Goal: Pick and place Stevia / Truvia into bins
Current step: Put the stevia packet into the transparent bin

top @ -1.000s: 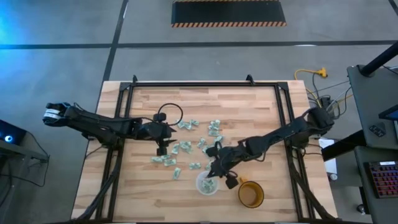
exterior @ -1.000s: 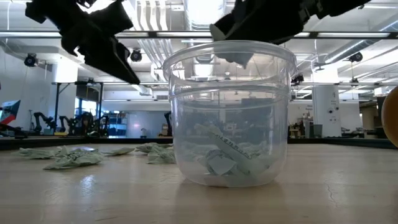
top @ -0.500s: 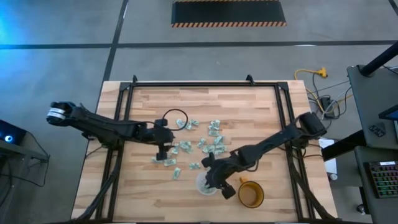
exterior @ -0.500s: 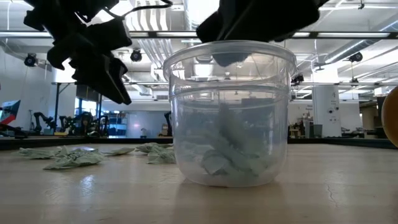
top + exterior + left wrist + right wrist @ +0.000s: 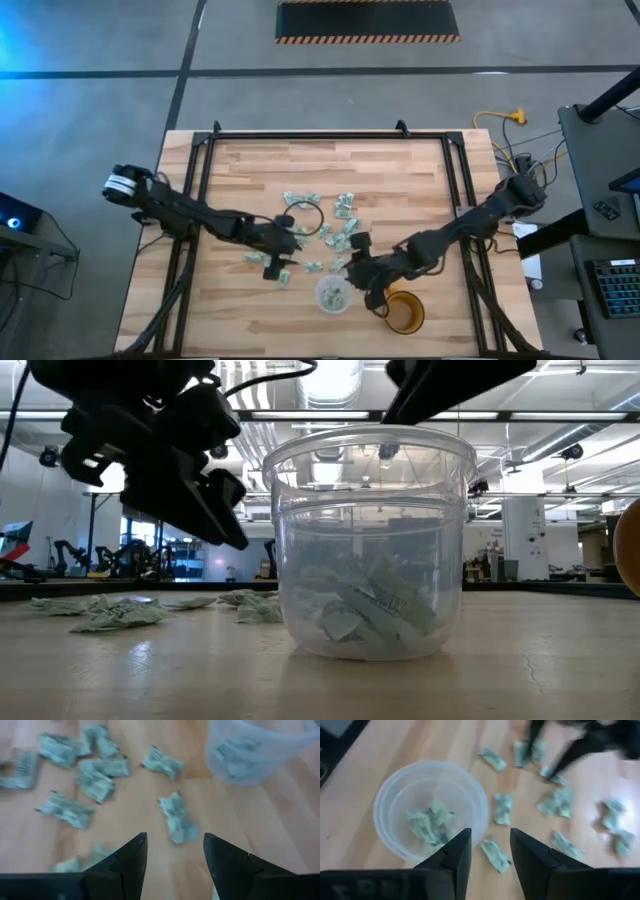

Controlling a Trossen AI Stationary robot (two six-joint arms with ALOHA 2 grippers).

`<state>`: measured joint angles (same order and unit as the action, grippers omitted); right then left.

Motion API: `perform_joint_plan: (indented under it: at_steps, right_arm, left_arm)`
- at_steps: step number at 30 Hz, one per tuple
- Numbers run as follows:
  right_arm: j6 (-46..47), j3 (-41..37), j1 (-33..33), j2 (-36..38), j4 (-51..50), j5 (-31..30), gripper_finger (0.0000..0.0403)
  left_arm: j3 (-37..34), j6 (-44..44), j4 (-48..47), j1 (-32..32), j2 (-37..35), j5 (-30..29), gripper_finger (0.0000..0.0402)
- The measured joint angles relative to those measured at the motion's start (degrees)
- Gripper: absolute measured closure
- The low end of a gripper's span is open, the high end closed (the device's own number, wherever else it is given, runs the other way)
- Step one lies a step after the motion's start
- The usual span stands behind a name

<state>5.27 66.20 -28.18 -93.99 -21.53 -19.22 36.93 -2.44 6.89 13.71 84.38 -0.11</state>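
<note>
Many pale green and white Stevia sachets (image 5: 322, 232) lie scattered on the wooden table. The clear cup (image 5: 333, 295) stands near the front edge with several sachets (image 5: 429, 825) in its bottom. My left gripper (image 5: 175, 845) is open above the table left of the cup, and a loose sachet (image 5: 178, 818) lies ahead of its fingertips. My right gripper (image 5: 490, 840) is open just beyond the cup's far right rim, over another loose sachet (image 5: 495, 855). In the high view the left gripper (image 5: 277, 268) and the right gripper (image 5: 358, 266) flank the cup.
An amber mug (image 5: 403, 312) stands right of the cup, close under my right arm. A black metal frame (image 5: 330, 134) runs along the table's far and side edges. Bare wood (image 5: 330, 170) lies beyond the sachets toward the far edge.
My right gripper went over the cup and let go of a sachet, which fell into the cup, then drew back toward the far right. My left gripper moved toward the near edge and right, closer to the cup.
</note>
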Motion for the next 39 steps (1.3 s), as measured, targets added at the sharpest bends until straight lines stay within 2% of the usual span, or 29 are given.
perform_joint_plan:
  at_steps: [6, 10, 17, 26, 31, 36, 39]
  right_arm:
    - [3.62, -3.39, -2.12, 4.19, -1.88, -7.62, 0.0296]
    - [6.04, -6.05, -2.46, 6.47, -2.20, -9.41, 0.0306]
    - [8.25, -9.02, -2.62, 9.04, -0.86, -9.54, 0.0323]
    - [7.90, -8.94, -3.11, 8.98, -0.65, -9.47, 0.0335]
    - [7.88, -8.90, -3.54, 8.89, -0.63, -9.47, 0.0332]
    - [7.86, -8.90, -3.85, 8.87, -0.71, -9.45, 0.0339]
    - [7.97, -8.90, -3.94, 8.87, -0.73, -9.45, 0.0342]
  left_arm:
    - [1.79, -0.18, 4.84, 1.57, 6.55, 0.02, 0.0224]
    - [2.54, -0.65, 7.22, 1.51, 9.31, -0.99, 0.0224]
    - [3.08, -1.81, 9.17, 1.53, 12.62, -2.22, 0.0224]
    - [4.96, -2.99, 9.37, 1.60, 16.76, -1.99, 0.0230]
    - [5.03, -2.64, 8.55, 1.55, 16.29, -1.99, 0.0282]
    - [4.96, -1.32, 8.27, 1.64, 16.02, -1.86, 0.0381]
    - [5.00, -1.24, 7.93, 1.67, 15.98, -2.19, 0.0392]
